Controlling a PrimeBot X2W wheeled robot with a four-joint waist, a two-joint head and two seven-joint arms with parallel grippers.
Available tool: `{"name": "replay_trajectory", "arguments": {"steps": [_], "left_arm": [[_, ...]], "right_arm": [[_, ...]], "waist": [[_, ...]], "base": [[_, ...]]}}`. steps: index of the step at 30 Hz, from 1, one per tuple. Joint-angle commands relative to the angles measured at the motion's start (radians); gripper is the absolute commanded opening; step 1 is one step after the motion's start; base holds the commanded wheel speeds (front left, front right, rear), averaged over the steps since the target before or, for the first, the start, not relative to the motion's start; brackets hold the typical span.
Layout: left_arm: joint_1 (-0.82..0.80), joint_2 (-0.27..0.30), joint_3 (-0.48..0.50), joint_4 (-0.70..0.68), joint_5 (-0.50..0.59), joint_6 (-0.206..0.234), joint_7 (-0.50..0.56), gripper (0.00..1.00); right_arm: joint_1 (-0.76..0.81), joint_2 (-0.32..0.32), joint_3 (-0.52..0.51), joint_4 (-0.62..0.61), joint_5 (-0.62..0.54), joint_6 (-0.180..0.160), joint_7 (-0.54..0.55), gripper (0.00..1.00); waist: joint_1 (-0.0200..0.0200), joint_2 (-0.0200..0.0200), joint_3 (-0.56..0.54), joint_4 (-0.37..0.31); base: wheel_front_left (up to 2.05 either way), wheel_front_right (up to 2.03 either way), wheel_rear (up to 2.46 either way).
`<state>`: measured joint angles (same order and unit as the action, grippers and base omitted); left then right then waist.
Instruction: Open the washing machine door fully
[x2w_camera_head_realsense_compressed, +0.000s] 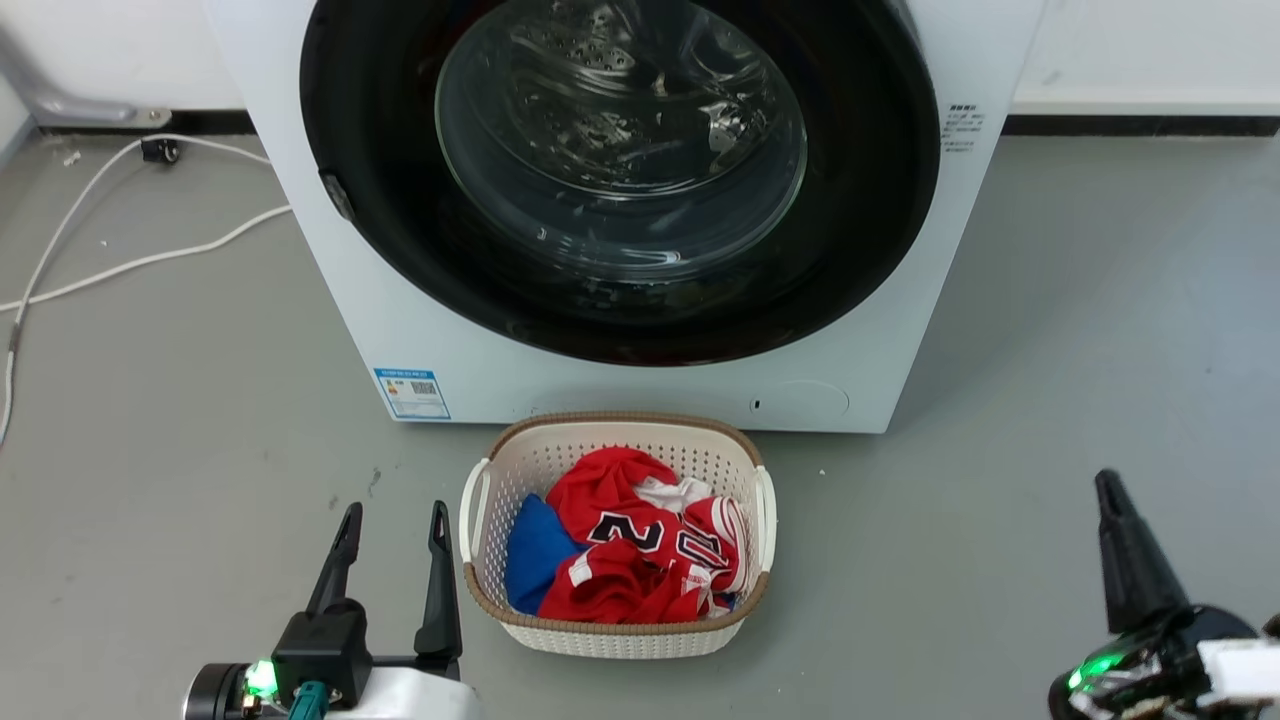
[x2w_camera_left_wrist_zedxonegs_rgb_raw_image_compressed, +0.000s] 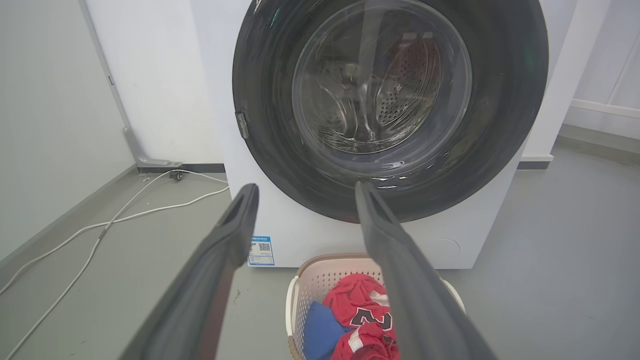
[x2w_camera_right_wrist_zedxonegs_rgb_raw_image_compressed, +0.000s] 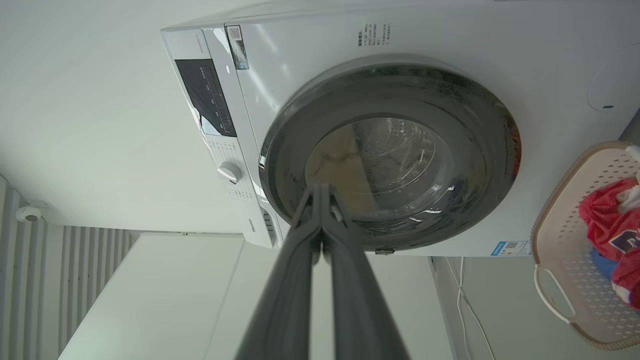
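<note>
The washing machine door (x2w_camera_head_realsense_compressed: 400, 220) is a glossy black ring around a clear glass bowl, lying flush against the white machine front. A small latch tab sits on its left edge. The same door (x2w_camera_left_wrist_zedxonegs_rgb_raw_image_compressed: 270, 135) stands ahead of the left wrist, and the door (x2w_camera_right_wrist_zedxonegs_rgb_raw_image_compressed: 480, 150) appears turned sideways in the right wrist view. My left gripper (x2w_camera_head_realsense_compressed: 393, 512) is open well above the floor at the lower left, beside the basket, well short of the door. My right gripper (x2w_camera_head_realsense_compressed: 1107, 482) is shut with nothing in it at the lower right, also far from the door.
A cream laundry basket (x2w_camera_head_realsense_compressed: 500, 460) holding red and blue clothes sits on the grey floor directly before the machine. White cables (x2w_camera_head_realsense_compressed: 120, 265) trail over the floor at the left. A white wall with a dark skirting runs behind.
</note>
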<state>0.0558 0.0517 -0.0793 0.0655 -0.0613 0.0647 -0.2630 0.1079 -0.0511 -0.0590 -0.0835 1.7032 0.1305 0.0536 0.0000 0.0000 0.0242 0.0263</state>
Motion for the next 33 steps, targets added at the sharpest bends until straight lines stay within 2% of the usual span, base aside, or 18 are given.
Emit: {"name": "replay_trajectory", "arguments": {"steps": [1,9,15,23,33], "left_arm": [[-0.017,-0.002,0.002,-0.006,0.006,0.002,-0.003,1.0],[-0.089,-0.002,0.006,-0.023,0.02,-0.012,-0.003,1.0],[-0.151,-0.002,0.006,-0.039,0.02,-0.019,-0.003,1.0],[-0.222,-0.002,-0.006,-0.056,0.011,-0.027,-0.003,1.0],[-0.308,-0.002,-0.032,-0.067,0.0,-0.036,-0.003,1.0]], "right_arm": [[-0.044,-0.003,-0.025,0.02,-0.001,0.0,0.01,0.0],[-0.275,-0.067,-0.164,0.154,0.023,0.0,0.053,0.0],[-0.489,-0.146,-0.209,0.28,0.016,0.0,0.091,0.0],[-0.751,-0.251,-0.195,0.426,-0.003,0.0,0.149,0.0],[-1.072,-0.378,-0.103,0.58,-0.069,0.0,0.235,0.0]], "waist": [[0.0,0.0,0.02,0.001],[0.0,0.0,0.126,0.018],[0.0,0.0,0.237,0.029],[0.0,0.0,0.363,0.041],[0.0,0.0,0.496,0.083]], "base": [[0.0,0.0,0.0],[0.0,0.0,0.0],[0.0,0.0,0.0],[0.0,0.0,0.0],[0.0,0.0,0.0]]}}
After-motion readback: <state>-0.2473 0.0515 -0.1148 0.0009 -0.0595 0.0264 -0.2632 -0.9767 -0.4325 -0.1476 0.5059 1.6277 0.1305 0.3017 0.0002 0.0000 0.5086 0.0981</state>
